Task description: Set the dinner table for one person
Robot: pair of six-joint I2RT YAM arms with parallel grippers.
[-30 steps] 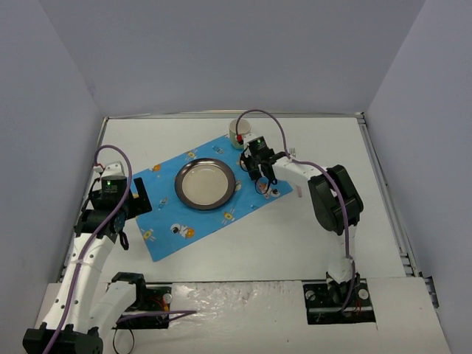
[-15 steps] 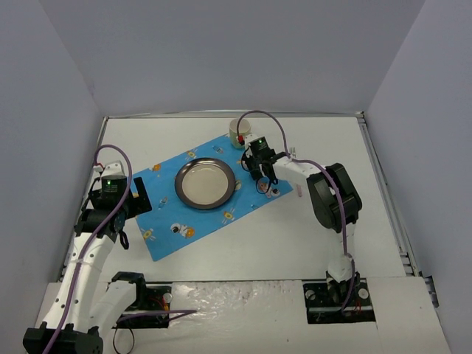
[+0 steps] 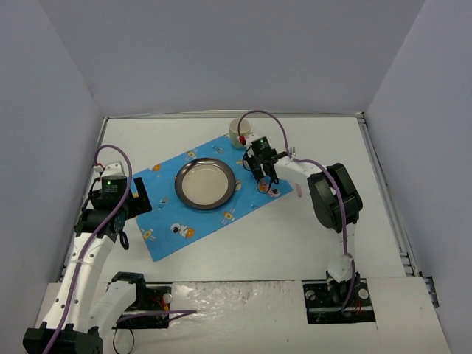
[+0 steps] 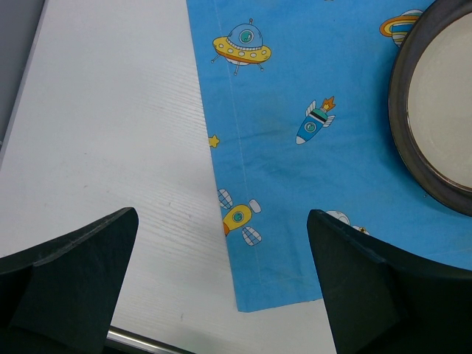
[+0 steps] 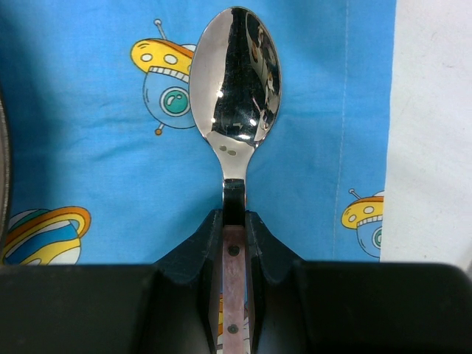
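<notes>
The white dinner table (image 3: 243,243) carries a blue cartoon-print placemat (image 3: 169,221) with a dark-rimmed plate (image 3: 178,184) at its middle. My right gripper (image 3: 259,175) hangs over the mat's right end, just right of the plate, and is shut on a spoon (image 5: 236,74). In the right wrist view the fingers (image 5: 234,221) pinch the pinkish riveted handle, and the shiny bowl points ahead over the mat (image 5: 88,133). My left gripper (image 4: 221,217) is open and holds nothing, above the mat's left corner (image 4: 295,184) and the bare table (image 4: 110,133).
A small pale cup (image 3: 240,131) stands on the table just beyond the mat's far corner, close behind the right gripper. A thin piece of cutlery (image 3: 293,153) pokes out beside the right arm. Grey walls close in three sides; a metal edge strip (image 4: 147,341) runs under the left gripper.
The right gripper with the spoon has shifted slightly, and more of the cup shows behind it. The left arm has not moved.
</notes>
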